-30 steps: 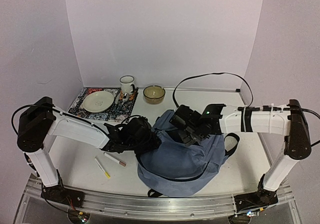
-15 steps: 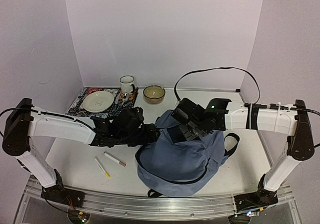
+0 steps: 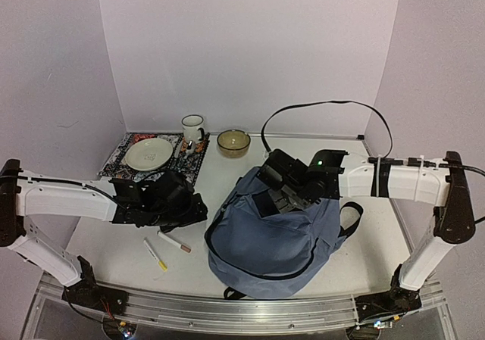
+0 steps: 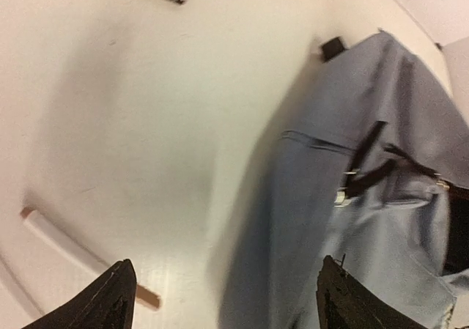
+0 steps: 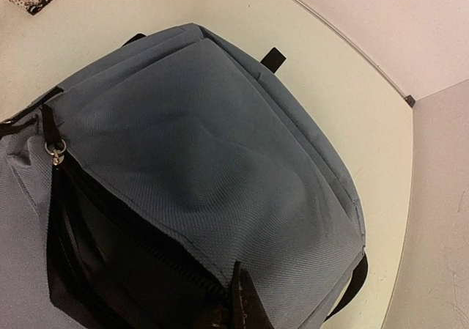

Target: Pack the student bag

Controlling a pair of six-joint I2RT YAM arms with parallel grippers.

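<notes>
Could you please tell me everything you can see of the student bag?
The student bag is a large soft backpack of grey-blue fabric with black straps, lying slumped on the white table right of centre. Its top zip stands open onto a dark inside, a metal zip pull hanging at one end. The shut right gripper appears to pinch the fabric at that opening's edge.

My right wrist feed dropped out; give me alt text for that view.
A large grey-blue fabric backpack fills the view, its mouth gaping dark at lower left. The right gripper's fingers, shut, pinch the mouth's fabric edge at bottom centre.
</notes>
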